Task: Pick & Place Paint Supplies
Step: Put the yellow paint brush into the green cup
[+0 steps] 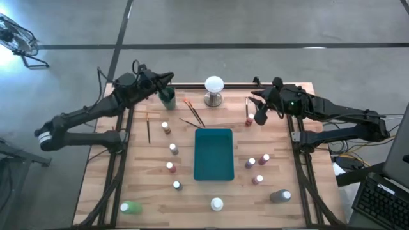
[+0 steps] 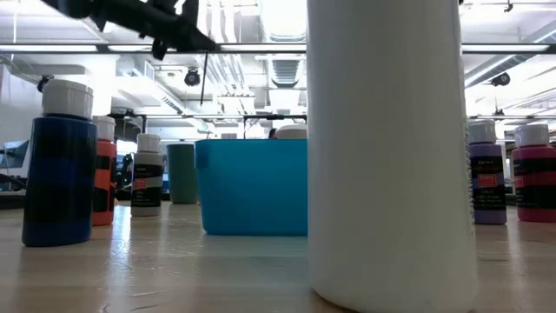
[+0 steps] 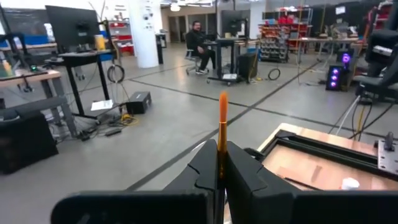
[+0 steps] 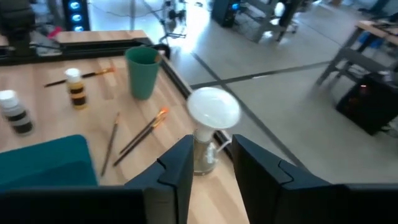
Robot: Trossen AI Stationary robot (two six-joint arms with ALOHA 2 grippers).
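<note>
- Left gripper (image 1: 167, 79) is hovering over the green cup (image 1: 167, 98) at the table's (image 1: 102, 185) far left, clenched on a brush (image 3: 222, 134) whose orange bristle tip is sticking up between the fingers (image 3: 202, 171) in the left wrist view
- Right gripper (image 1: 254, 97) is hanging at the far right, near a brown bottle (image 1: 248, 120) and a brush just beside it; its fingers (image 4: 177, 168) are standing apart with nothing between them, and the white ball (image 4: 213, 109) on its metal base is showing beyond the gap
- Teal tray (image 1: 214, 153) is lying mid-table, with nothing visible inside it
- Three loose brushes (image 1: 192, 114) are lying between the cup and the tray; a fourth (image 1: 148, 128) is lying left of them
- Small bottles (image 1: 173, 149) are standing in a line left of the tray; others (image 1: 257, 160) are standing to its right
- Larger green bottle (image 1: 130, 207), white bottle (image 1: 217, 204) and grey bottle (image 1: 280, 196) are sitting along the near edge
- In the low view the white bottle is filling the foreground, the tray behind it
</note>
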